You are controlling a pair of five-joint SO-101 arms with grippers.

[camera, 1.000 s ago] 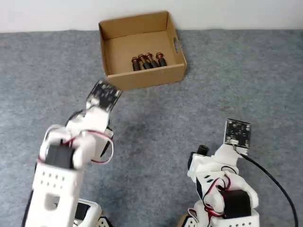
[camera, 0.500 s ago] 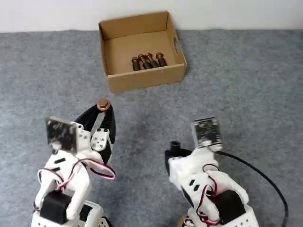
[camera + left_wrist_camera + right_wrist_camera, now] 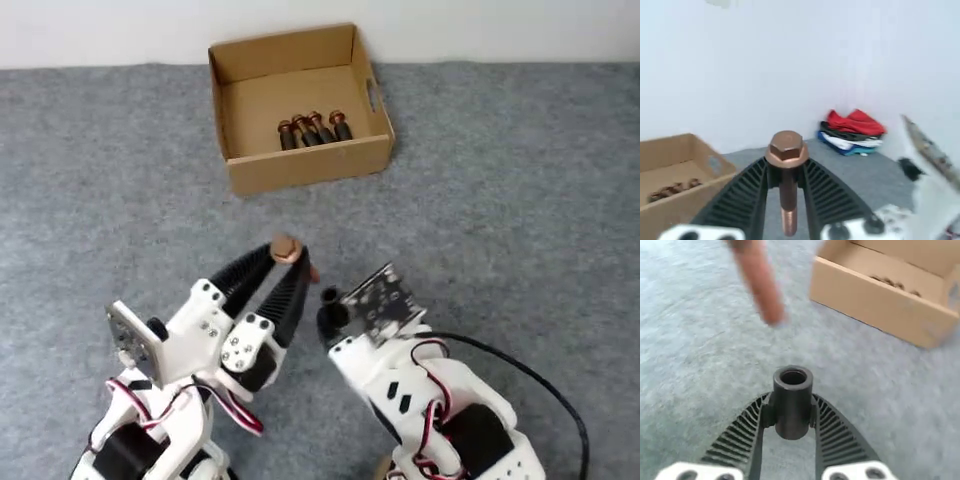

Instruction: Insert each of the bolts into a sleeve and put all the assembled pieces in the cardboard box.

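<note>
No text, number, label or sign can be read on any surface.
Cardboard box [image 3: 300,172]: outer wall plain brown, no print made out.
Circuit board [image 3: 378,298] on the right arm's wrist: fine marks, too small to read.

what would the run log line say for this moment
left gripper: shut on bolt | right gripper: shut on sleeve | cardboard box: assembled pieces inside
</note>
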